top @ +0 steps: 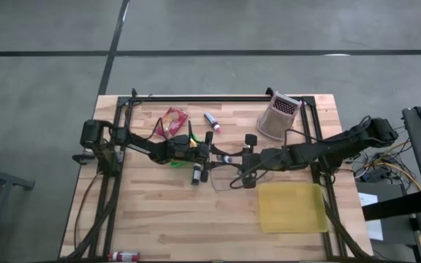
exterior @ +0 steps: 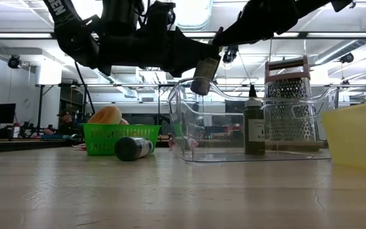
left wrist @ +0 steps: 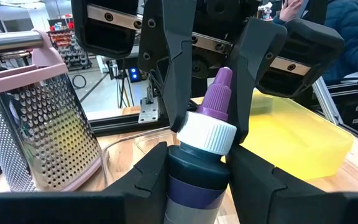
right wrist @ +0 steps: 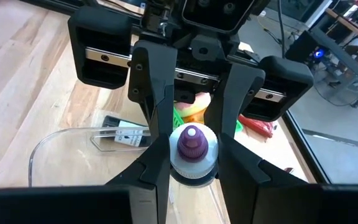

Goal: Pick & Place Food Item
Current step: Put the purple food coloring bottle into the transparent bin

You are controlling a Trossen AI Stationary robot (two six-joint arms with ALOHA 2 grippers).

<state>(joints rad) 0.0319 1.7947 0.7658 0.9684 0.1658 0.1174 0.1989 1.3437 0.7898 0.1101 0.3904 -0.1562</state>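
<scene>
A dark bottle (left wrist: 197, 180) with a white cap and purple nozzle (left wrist: 219, 93) hangs in the air between my two grippers, above the clear tub (top: 229, 179). My left gripper (left wrist: 197, 155) comes from the table's left and is shut on the bottle's body. My right gripper (right wrist: 192, 163) comes from the right and is shut on the cap. In the high view they meet at mid-table, left gripper (top: 212, 154) and right gripper (top: 234, 156). In the low view the bottle (exterior: 205, 75) sits tilted over the tub's rim (exterior: 189, 86). My left gripper pinches the bottle's dark body (left wrist: 185, 171), just below the cap, between its two fingers. The fingers lie level, coming from the table's left, along the bottle. The bottle is lifted clear, nozzle toward the right arm. My right gripper pinches the white cap (right wrist: 192, 155) between its two fingers (right wrist: 160, 162), one on each side. It comes from the table's right, slanting a little downward, facing the nozzle end on.
A green basket (top: 181, 155) with food stands by the left gripper; a dark can (top: 196, 174) lies next to it. A yellow tub (top: 292, 207) sits at the near right, a pink-framed grater (top: 278, 117) at the far right. A red bag (top: 172, 123) and a small bottle (top: 212, 120) lie farther back.
</scene>
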